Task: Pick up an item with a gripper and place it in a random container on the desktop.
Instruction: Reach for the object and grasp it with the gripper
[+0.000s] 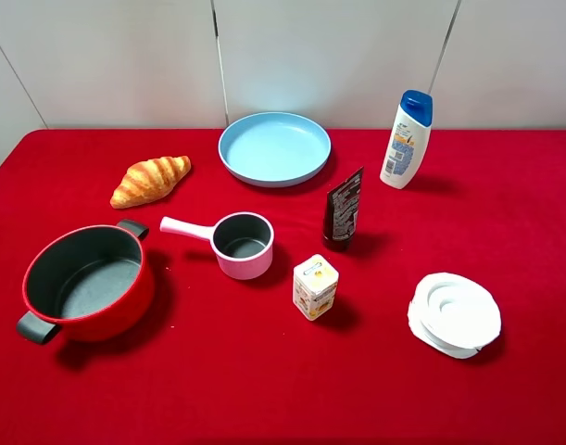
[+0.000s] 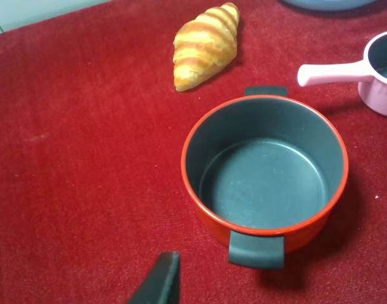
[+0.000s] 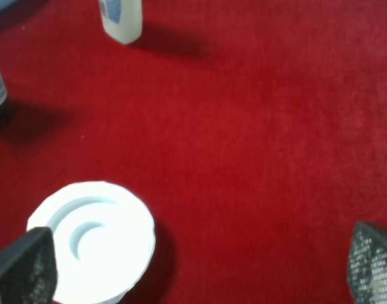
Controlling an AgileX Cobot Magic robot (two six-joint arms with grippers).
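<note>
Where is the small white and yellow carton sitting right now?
In the exterior high view the carton stands upright on the red cloth just right of centre, on the near side of the black tube and right of the pink saucepan.

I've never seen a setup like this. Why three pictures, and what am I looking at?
It's a two-armed robot. The wide picture comes from a camera high above the red table; the other two come from a camera on each wrist. On the table: croissant, blue plate, shampoo bottle, black tube, pink saucepan, red pot, carton and a white round object. The left wrist camera looks down at the pot, one dark finger showing. The right gripper hangs open near the white object. Nothing looks held.
</note>
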